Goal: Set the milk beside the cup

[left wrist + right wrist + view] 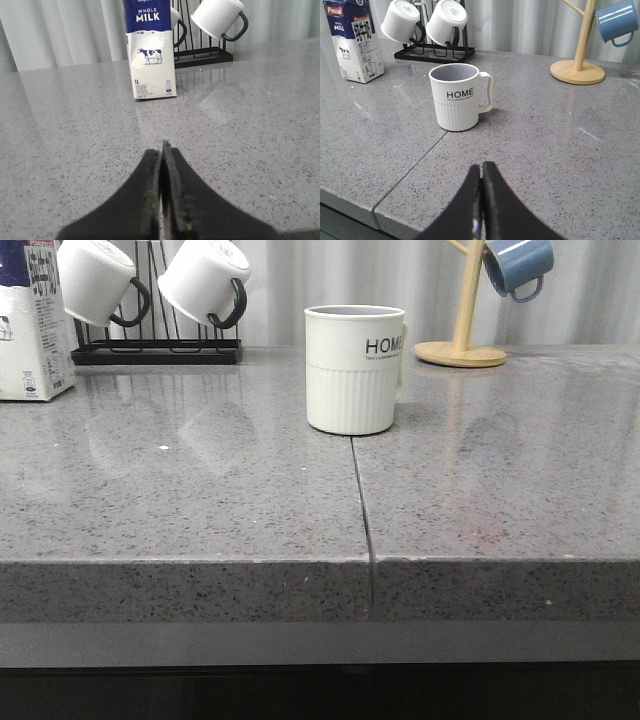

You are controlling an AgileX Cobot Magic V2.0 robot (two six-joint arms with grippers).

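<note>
Nothing was done yet: the tall white, blue-topped milk carton (pixel 150 49) stood upright at the counter's far left, well apart from the ribbed cream "HOME" cup (pixel 354 368). Left gripper (pixel 162 150) and right gripper (pixel 481 172) appeared pressed closed, empty.

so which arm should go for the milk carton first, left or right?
Left, probably. The milk stands straight ahead of the left gripper, unobstructed, at the table's far left. From the right gripper, the cup is nearer; the carton sits well off to the side.
</note>
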